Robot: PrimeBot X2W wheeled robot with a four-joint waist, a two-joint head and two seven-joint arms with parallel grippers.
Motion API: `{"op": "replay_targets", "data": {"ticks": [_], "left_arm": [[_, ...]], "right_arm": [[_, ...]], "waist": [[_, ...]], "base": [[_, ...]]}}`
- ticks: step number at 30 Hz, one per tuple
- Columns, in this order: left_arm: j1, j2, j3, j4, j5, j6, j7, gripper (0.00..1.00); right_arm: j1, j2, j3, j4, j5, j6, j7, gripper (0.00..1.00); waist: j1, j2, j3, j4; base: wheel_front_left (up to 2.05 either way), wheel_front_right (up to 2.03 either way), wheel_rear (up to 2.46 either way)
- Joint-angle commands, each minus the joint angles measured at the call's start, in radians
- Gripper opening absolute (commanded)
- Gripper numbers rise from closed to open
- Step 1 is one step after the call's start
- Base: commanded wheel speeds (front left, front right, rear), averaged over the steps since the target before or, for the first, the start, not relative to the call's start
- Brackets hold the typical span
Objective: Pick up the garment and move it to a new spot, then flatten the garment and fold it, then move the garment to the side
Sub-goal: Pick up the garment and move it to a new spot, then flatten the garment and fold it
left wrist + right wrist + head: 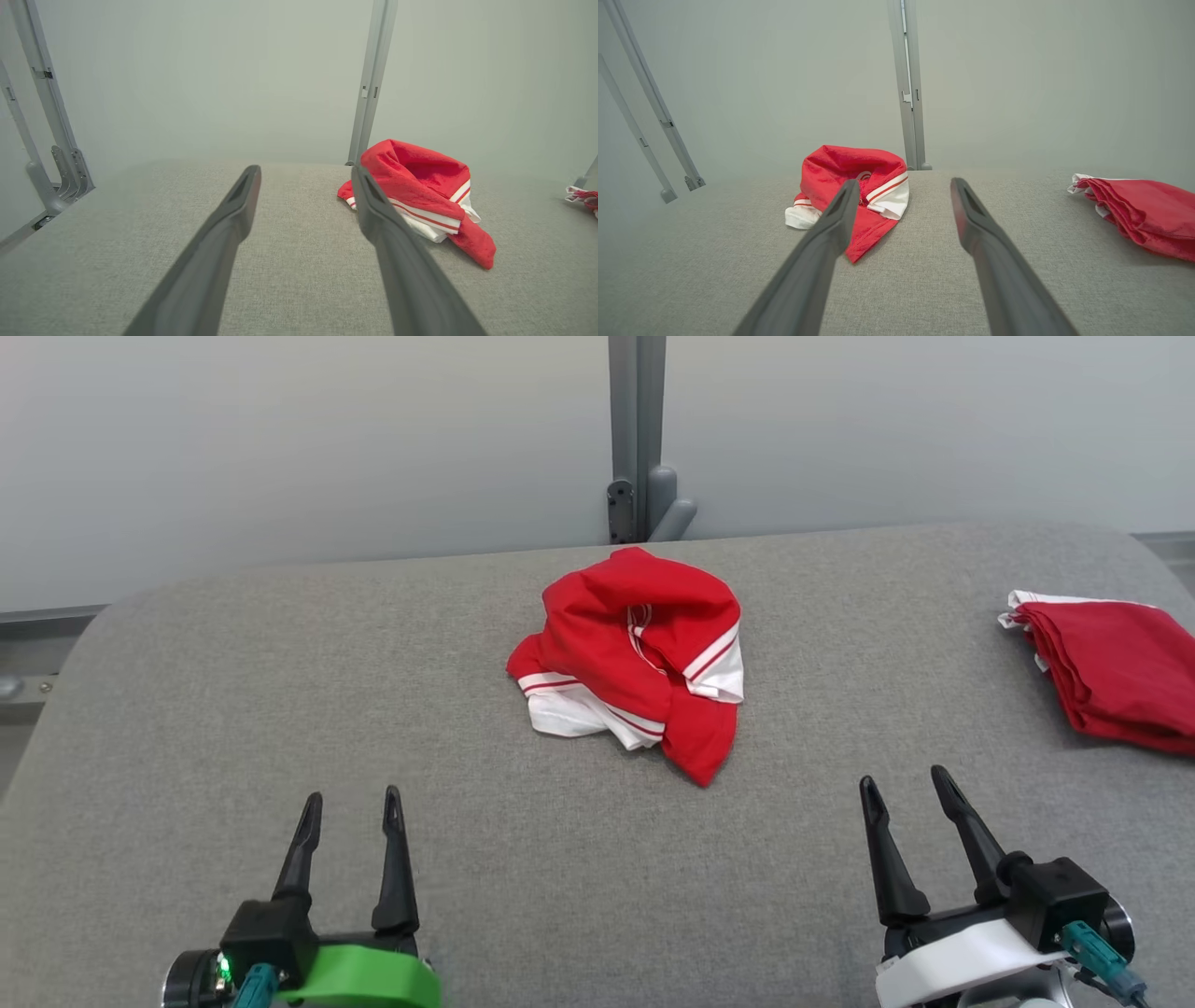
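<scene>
Crumpled red-and-white garment (pixel 637 658) on grey table (pixel 280 709)
Left gripper (pixel 353 807) and right gripper (pixel 903 789) empty, jaws apart; folded red garment (pixel 1111 667) far right

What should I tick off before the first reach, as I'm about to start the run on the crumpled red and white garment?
1. Left gripper open, empty: ok.
2. Right gripper open, empty: ok.
3. Crumpled garment lies free on the grey table, touching neither gripper: ok.
4. Folded red garment at the right lies apart from it: ok.
5. Crumpled garment flat: not ok, bunched.
6. Which edge is hem or collar: cannot tell.
</scene>
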State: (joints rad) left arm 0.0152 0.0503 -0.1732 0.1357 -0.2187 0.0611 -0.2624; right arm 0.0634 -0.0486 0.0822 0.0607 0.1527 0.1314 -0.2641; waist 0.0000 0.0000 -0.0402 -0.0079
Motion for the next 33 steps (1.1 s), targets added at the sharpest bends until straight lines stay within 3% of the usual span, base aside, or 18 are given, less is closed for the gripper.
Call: {"op": "replay_targets", "data": {"ticks": [1, 6, 16, 33], "left_arm": [[0.024, 0.001, 0.005, -0.012, 0.010, -0.004, -0.002, 1.00], [0.100, 0.001, 0.013, -0.079, 0.035, -0.034, -0.002, 1.00], [0.181, 0.001, 0.021, -0.085, 0.033, -0.065, -0.003, 1.00], [0.169, 0.001, -0.005, -0.081, 0.048, -0.052, -0.003, 1.00]], "right_arm": [[0.020, -0.004, -0.003, -0.004, -0.008, -0.001, 0.000, 1.00], [0.051, -0.003, -0.004, -0.022, -0.020, -0.001, 0.000, 1.00], [0.102, -0.003, 0.002, -0.041, -0.034, -0.001, 0.000, 1.00], [0.112, -0.003, -0.008, -0.041, -0.027, -0.001, 0.000, 1.00]], "waist": [[0.0000, 0.0000, -0.023, 0.023], [0.0000, 0.0000, -0.033, 0.035], [0.0000, 0.0000, -0.044, 0.035], [0.0000, 0.0000, -0.046, 0.047]], "base": [[0.00, 0.00, 0.00], [0.00, 0.00, 0.00], [0.00, 0.00, 0.00], [0.00, 0.00, 0.00]]}}
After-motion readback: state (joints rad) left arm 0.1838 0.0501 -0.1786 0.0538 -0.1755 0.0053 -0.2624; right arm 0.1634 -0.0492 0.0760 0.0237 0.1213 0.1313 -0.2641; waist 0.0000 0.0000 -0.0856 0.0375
